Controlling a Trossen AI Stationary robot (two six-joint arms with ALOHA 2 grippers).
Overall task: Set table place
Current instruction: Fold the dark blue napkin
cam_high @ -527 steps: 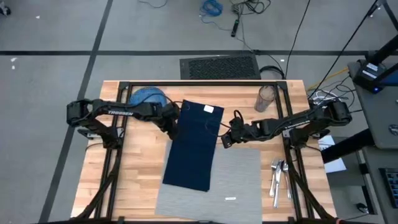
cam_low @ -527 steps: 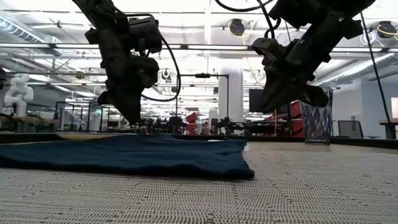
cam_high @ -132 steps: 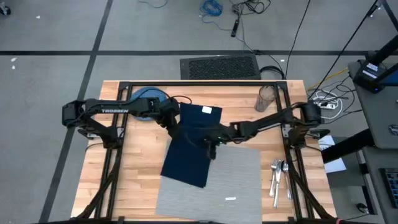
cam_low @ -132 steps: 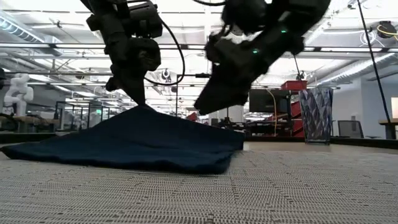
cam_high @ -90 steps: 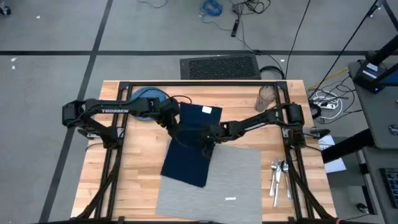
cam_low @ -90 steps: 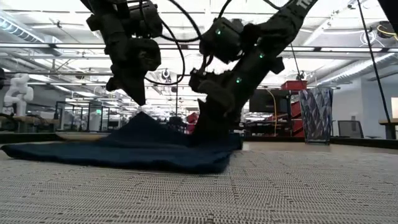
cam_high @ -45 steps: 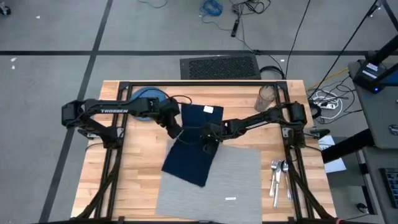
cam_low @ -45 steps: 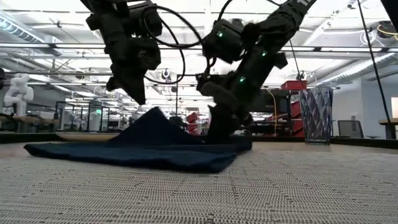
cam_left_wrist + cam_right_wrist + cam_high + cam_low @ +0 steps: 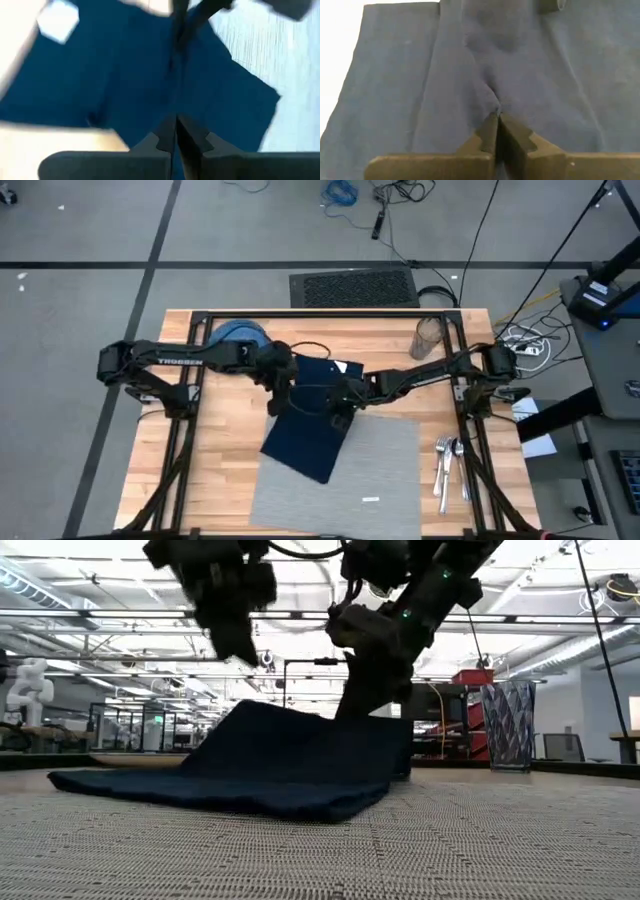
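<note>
Only the right gripper pinches the dark navy napkin [image 9: 312, 420] at mid-table, seen from above: the left gripper [image 9: 281, 394] closed and empty above its left edge, the right gripper [image 9: 338, 408] at its right edge, the cloth's far half raised between them. The grey placemat [image 9: 375, 470] lies flat at the table's [image 9: 225, 450] near edge, the napkin's near end overlapping its left side; a blue dish [image 9: 236, 335] sits at the far left, a glass [image 9: 429, 337] far right, cutlery [image 9: 446, 460] right of the mat.

At table height, the napkin [image 9: 290, 765] rises in a fold off the placemat [image 9: 400, 850].

The right wrist view shows fingers [image 9: 492, 132] closed tight on blue cloth, the left one fingers closed on nothing above it.

The step in hand looks like folding the napkin; next, both arms would need to carry the lifted half toward the near end evenly and lay it flat.
</note>
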